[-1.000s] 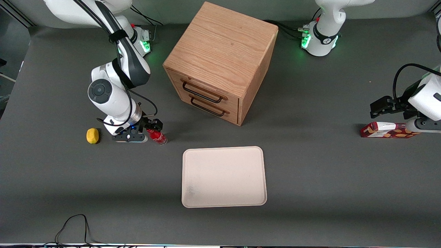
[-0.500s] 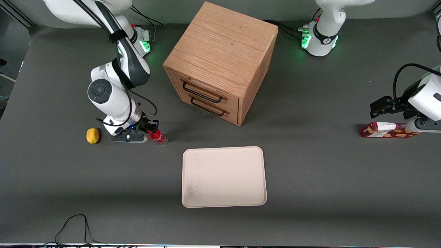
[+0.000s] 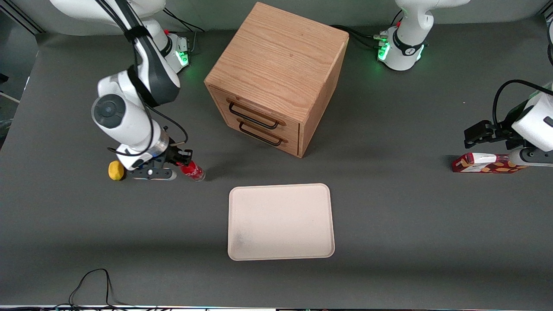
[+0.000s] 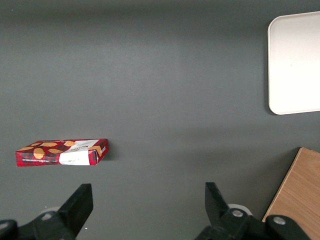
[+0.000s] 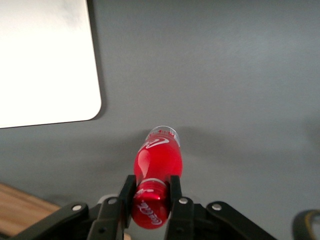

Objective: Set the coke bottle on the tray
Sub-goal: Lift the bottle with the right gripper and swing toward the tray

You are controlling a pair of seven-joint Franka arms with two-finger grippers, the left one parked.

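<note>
The gripper is clenched on the coke bottle, with one finger on each side of its neck just below the red cap. The bottle hangs tilted above the grey table, near the tray but not over it. A yellow lemon lies just beside the gripper, toward the working arm's end of the table.

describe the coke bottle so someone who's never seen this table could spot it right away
Start at the wooden drawer cabinet, then look toward the working arm's end of the table. The end effector is shut on the coke bottle at its neck. It is red with white lettering, unlike the yellow lemon beside it.
</note>
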